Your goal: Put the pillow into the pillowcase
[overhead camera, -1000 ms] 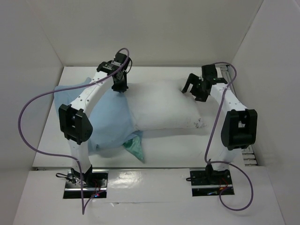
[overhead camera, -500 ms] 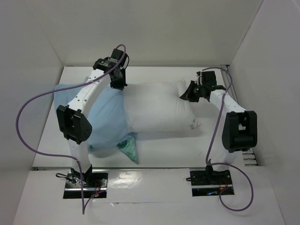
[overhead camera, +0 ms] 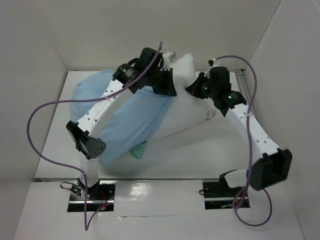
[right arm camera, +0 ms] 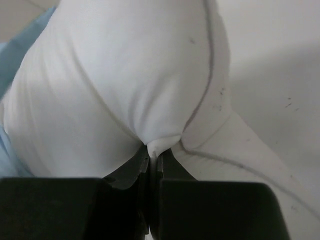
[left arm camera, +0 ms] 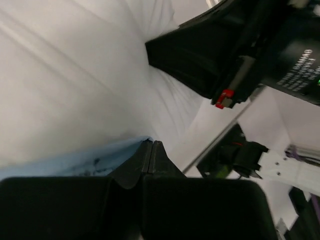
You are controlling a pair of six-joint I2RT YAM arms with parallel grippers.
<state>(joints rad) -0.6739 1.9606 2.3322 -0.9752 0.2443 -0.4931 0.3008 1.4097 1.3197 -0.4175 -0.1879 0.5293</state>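
Left jaws clamp pillowcase point(left arm camera: 70, 161) edge; right jaws pinch pillow point(right arm camera: 125, 75) fabric.

Both arms held high, elbows out, wrists angled inward and near each other. Left pincer point(left arm camera: 151, 146) closed tight, pillowcase point(left arm camera: 70, 161) edge at its tips. Right pincer point(right arm camera: 150, 152) closed, pillow point(right arm camera: 125, 75) fabric pinched between its tips.

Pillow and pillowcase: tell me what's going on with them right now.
Two arms are working the pillow into the pillowcase. The left gripper is shut on the pale blue edge of the pillowcase, and the right gripper is shut on a pinch of white fabric at the pillow's exposed end. The pillowcase covers the pillow's left part; the right end sticks out, so it is only partly in.
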